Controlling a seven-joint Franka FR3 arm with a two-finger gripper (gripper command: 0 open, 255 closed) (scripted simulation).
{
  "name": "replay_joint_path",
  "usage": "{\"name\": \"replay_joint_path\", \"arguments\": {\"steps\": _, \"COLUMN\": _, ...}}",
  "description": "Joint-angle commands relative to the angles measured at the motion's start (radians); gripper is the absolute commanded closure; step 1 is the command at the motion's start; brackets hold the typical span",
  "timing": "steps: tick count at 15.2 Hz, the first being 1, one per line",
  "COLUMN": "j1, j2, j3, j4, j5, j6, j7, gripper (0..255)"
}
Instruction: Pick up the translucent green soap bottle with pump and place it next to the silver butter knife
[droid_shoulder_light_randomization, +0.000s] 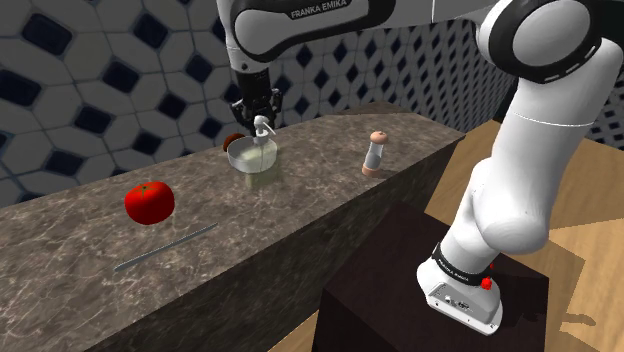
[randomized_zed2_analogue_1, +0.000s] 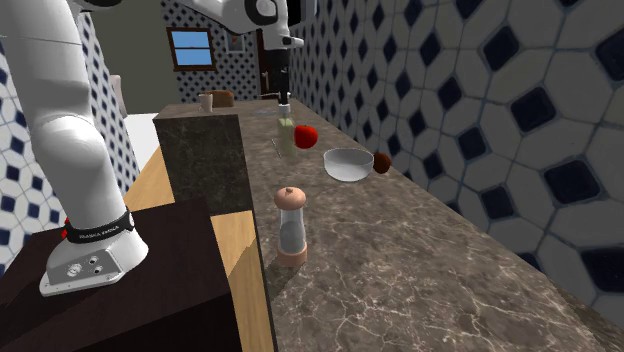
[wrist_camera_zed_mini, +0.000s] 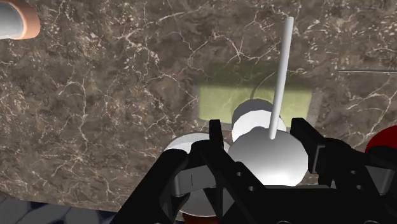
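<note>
The soap bottle (droid_shoulder_light_randomization: 262, 162) has a pale translucent green body and a white pump, and it is upright over the marble counter (droid_shoulder_light_randomization: 330, 200), just in front of a bowl. My gripper (droid_shoulder_light_randomization: 259, 112) comes down from above and is shut on the pump head. In the wrist view the black fingers (wrist_camera_zed_mini: 214, 139) clasp the white pump head (wrist_camera_zed_mini: 264, 156), whose long nozzle points away. Whether the base touches the counter I cannot tell. The silver butter knife (droid_shoulder_light_randomization: 165, 247) lies flat near the front edge, toward the shoulder view's left. The bottle (randomized_zed2_analogue_1: 286, 132) hangs under the gripper (randomized_zed2_analogue_1: 283, 88).
A grey bowl (droid_shoulder_light_randomization: 243, 155) and a brown round thing (droid_shoulder_light_randomization: 232, 140) sit behind the bottle near the tiled wall. A red tomato (droid_shoulder_light_randomization: 149, 202) lies behind the knife. A pepper grinder (droid_shoulder_light_randomization: 376, 154) stands toward the shoulder view's right. The counter's front edge drops to the floor.
</note>
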Motion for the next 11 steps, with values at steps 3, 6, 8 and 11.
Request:
{"name": "replay_joint_path", "arguments": {"steps": 3, "j1": 0.054, "j2": 0.039, "j3": 0.041, "j4": 0.050, "j5": -0.003, "j6": -0.022, "j7": 0.094, "gripper": 255}}
{"name": "replay_joint_path", "arguments": {"steps": 6, "j1": 0.094, "j2": 0.085, "j3": 0.067, "j4": 0.112, "j5": -0.009, "j6": -0.047, "j7": 0.157, "gripper": 255}}
{"name": "replay_joint_path", "arguments": {"steps": 8, "j1": 0.121, "j2": 0.120, "j3": 0.083, "j4": 0.161, "j5": -0.014, "j6": -0.066, "j7": 0.198, "gripper": 255}}
{"name": "replay_joint_path", "arguments": {"steps": 11, "j1": 0.164, "j2": 0.182, "j3": 0.105, "j4": 0.248, "j5": -0.023, "j6": -0.100, "j7": 0.258, "gripper": 255}}
